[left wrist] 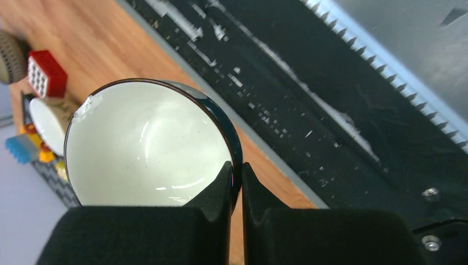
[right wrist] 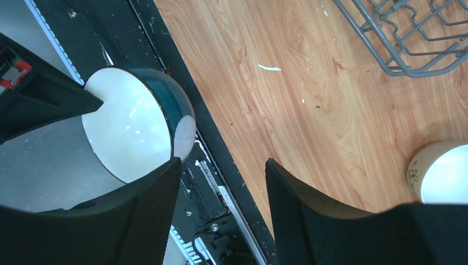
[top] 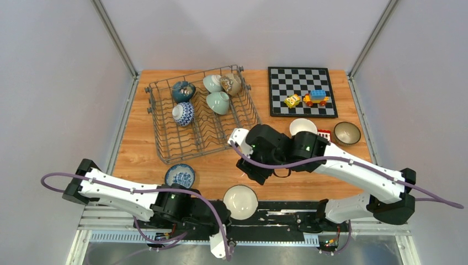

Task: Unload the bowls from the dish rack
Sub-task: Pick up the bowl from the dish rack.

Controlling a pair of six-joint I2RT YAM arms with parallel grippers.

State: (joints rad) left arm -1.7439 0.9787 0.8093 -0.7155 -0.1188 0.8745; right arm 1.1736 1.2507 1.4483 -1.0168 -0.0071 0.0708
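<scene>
- Now pinches the rim of the teal white-lined bowl (left wrist: 143,143) in the left gripper (left wrist: 236,171), jaws almost together on its wall.
- Holds it at the near edge of the table (top: 209,171), well apart from the dish rack (top: 182,143).
- Hangs the right gripper (right wrist: 221,165) just beside it, jaws parted, nothing between them.
- In the rack's far half: dark teal bowl (top: 183,90), blue-and-white bowl (top: 183,113), pale green bowl (top: 212,83), second pale green bowl (top: 218,102), beige-brown bowl (top: 232,84).
- On the wood: patterned blue bowl (top: 180,176) near the rack; cream bowl (top: 303,127) and brown bowl (top: 347,132) by the chessboard (top: 301,83).

Table (top: 215,171) taken whole from high overhead, near side at bottom. Wrist views held close, angled down — the teal bowl (left wrist: 149,143) at the near edge is caught by all three.
</scene>
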